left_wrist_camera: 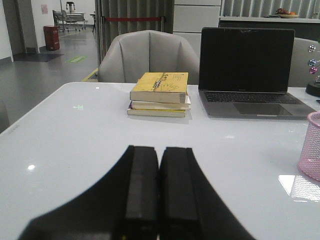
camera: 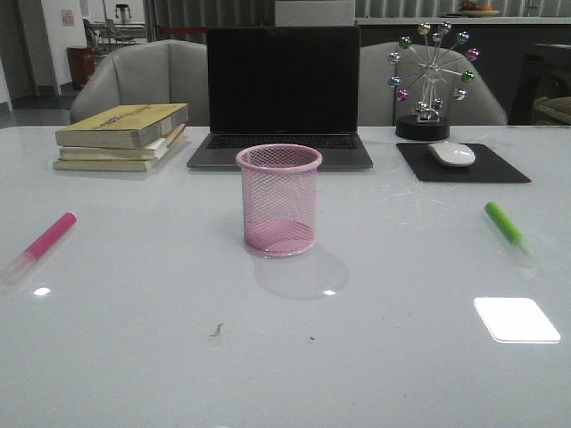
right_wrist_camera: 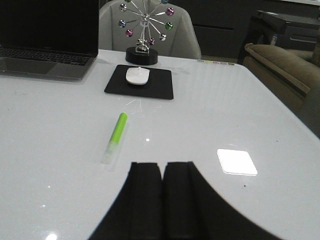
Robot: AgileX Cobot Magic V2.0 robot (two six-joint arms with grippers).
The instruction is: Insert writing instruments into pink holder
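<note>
- White and glossy, the bench (camera: 285, 357) carries the pink holder (camera: 278, 200) upright at its centre, in front of a laptop (camera: 282, 98).
- Nothing is inserted yet: the magenta highlighter (camera: 40, 246) lies well to the left, the green highlighter (camera: 508, 228) well to the right.
- Left gripper (left_wrist_camera: 159, 200) and right gripper (right_wrist_camera: 163, 200) both have their fingers pressed together, holding nothing.
- Judged next: the fingers must spread before descending over a marker.

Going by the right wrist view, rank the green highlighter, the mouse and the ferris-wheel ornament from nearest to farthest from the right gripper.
1. Green highlighter: lying on the table just ahead of the right gripper.
2. Mouse: farther out, on the black mouse pad.
3. Ferris-wheel ornament: farthest, behind the pad near the table's back edge.
</note>
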